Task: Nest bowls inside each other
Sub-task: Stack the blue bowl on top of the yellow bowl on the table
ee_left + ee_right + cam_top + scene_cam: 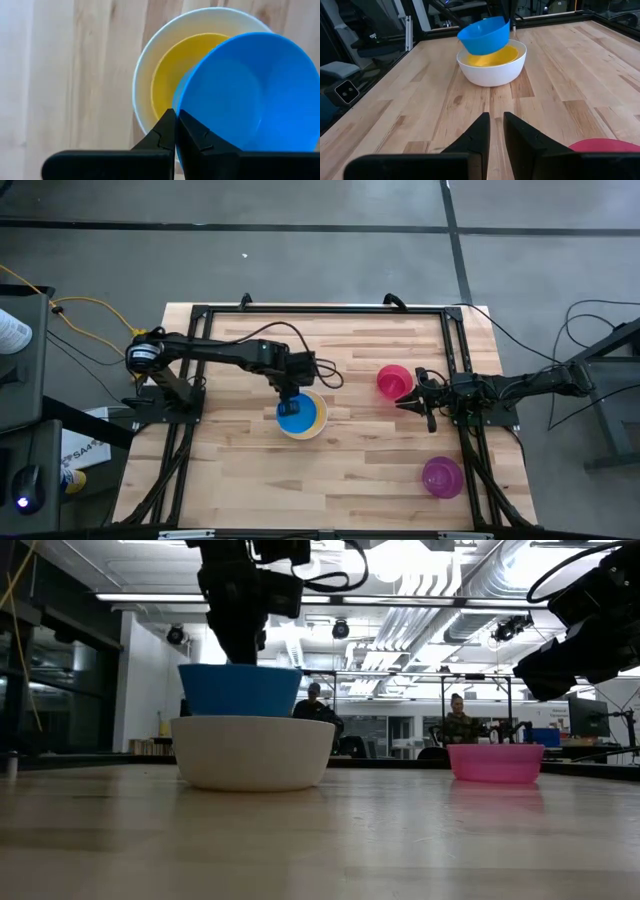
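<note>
At centre frame, the left end effector is grasping the blue bowl, tilted over the white bowl; the right end effector is waiting empty, slightly parted. Printed letters are showing on the box at the left edge of the high view.

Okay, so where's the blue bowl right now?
In the high view the blue bowl is mid-table, pinched at its rim by the left gripper, tilted just above the yellow bowl nested in the white bowl.
</note>
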Controlling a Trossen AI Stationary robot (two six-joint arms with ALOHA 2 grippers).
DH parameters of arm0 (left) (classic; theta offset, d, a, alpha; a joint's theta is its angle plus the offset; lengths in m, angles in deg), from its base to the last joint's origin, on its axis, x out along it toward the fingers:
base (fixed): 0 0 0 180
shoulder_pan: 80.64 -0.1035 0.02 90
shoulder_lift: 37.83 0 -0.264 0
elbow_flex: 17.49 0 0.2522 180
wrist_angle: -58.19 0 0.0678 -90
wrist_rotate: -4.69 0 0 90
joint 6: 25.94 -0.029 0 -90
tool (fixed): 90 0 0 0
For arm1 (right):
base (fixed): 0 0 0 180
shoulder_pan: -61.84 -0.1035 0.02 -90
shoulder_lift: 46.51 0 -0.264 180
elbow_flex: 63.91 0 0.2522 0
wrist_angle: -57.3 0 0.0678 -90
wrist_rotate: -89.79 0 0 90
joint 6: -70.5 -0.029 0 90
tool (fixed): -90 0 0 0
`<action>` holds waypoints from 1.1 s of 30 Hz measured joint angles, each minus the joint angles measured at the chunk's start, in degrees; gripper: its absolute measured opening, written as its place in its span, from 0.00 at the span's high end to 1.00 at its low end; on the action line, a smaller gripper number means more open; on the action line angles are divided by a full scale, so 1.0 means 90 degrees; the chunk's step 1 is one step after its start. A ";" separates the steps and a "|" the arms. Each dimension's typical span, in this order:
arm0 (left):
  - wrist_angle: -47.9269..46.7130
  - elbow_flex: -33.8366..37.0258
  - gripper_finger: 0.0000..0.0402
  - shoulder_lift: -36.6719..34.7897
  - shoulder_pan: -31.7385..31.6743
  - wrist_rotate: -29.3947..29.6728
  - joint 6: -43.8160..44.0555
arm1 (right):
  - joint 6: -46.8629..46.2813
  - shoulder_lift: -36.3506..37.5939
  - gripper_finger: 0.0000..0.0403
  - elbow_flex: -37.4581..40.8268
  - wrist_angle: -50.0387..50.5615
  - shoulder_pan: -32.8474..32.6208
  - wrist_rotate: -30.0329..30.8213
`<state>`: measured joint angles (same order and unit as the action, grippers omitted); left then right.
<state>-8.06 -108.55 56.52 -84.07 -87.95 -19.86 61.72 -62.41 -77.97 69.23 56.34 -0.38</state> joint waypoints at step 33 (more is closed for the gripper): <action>0.0717 0.0012 0.99 0.0671 -0.0249 -0.0531 -0.0702 | 0.0000 -0.0002 0.88 0.0000 -0.0001 0.0000 0.0000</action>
<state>-1.61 -108.44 62.57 -86.32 -92.73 -26.17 61.72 -62.43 -77.97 69.23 56.34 -0.38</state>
